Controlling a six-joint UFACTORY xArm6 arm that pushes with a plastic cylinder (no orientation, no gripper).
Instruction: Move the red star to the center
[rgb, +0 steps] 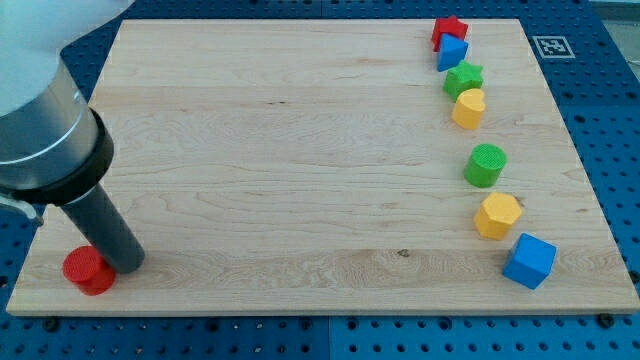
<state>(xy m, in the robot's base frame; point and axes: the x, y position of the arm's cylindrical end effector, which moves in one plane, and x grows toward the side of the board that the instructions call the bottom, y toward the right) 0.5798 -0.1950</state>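
Observation:
The red star (449, 29) lies at the view's top right corner of the wooden board (300, 150), touching a blue triangular block (452, 53) just below it. My tip (124, 264) rests at the view's bottom left, right beside a red cylinder (88, 270). The tip is far from the red star, across the whole board.
Down the view's right side run a green star (464, 77), a yellow heart-like block (468, 108), a green cylinder (486, 165), a yellow hexagon (497, 215) and a blue cube (529, 261). The arm's thick grey body (40, 130) fills the view's upper left.

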